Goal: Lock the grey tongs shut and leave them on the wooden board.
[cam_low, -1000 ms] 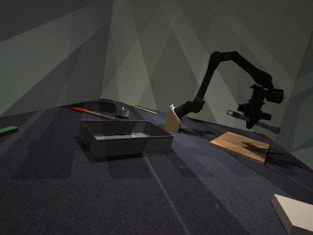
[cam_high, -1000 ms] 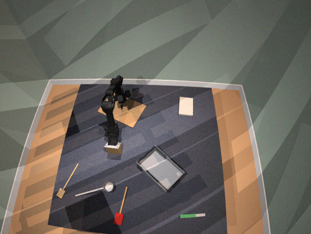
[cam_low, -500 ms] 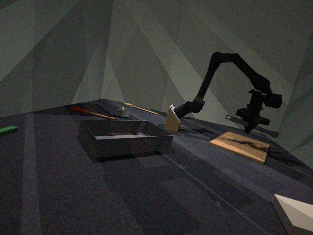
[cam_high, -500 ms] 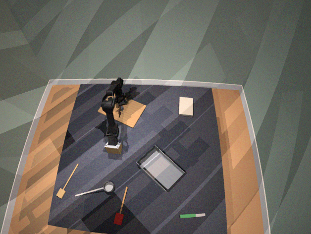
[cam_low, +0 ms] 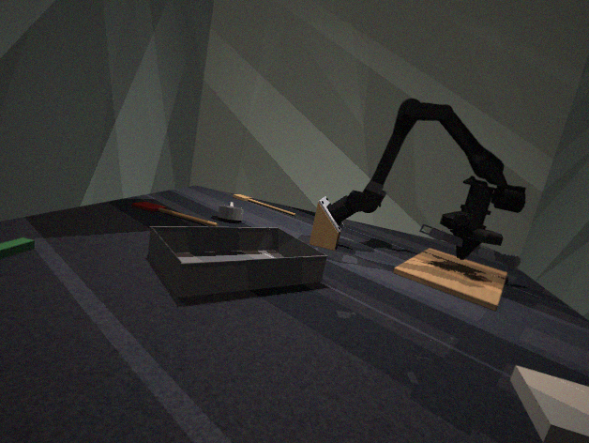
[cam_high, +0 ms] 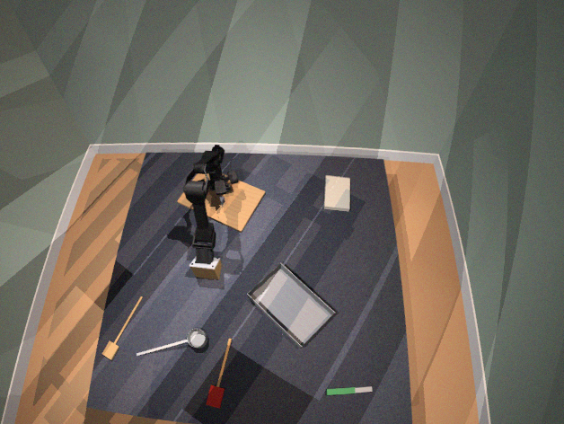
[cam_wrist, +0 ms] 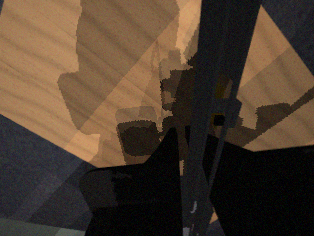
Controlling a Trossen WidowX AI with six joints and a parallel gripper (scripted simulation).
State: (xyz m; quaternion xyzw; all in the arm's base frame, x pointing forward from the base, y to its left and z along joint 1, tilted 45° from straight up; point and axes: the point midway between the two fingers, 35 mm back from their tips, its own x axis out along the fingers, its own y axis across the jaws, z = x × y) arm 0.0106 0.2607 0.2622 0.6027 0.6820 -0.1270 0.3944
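My gripper [cam_low: 461, 256] [cam_wrist: 180, 131] is shut on the grey tongs [cam_low: 440, 234] [cam_wrist: 216, 45], just above the wooden board [cam_high: 248, 200] [cam_low: 475, 291] [cam_wrist: 35, 75]. In the wrist view the tongs' long arms run close side by side between the dark fingers, with small yellow and black parts beside them. In the exterior view one squared end sticks out left of the gripper and the other end, dim, reaches right, a little lower. In the top view the arm mostly hides them. Whether the lock is engaged cannot be told. The roasting tin [cam_high: 291, 303] [cam_low: 247, 276] holds no tongs.
A cream block [cam_high: 337, 193] [cam_low: 562, 404] is right of the board. A wooden spatula [cam_high: 110, 349], a white-handled ladle or pan [cam_high: 197, 339], a red-headed spatula [cam_high: 215, 396] and a green and white bar [cam_high: 340, 391] lie on the other side of the arm's base.
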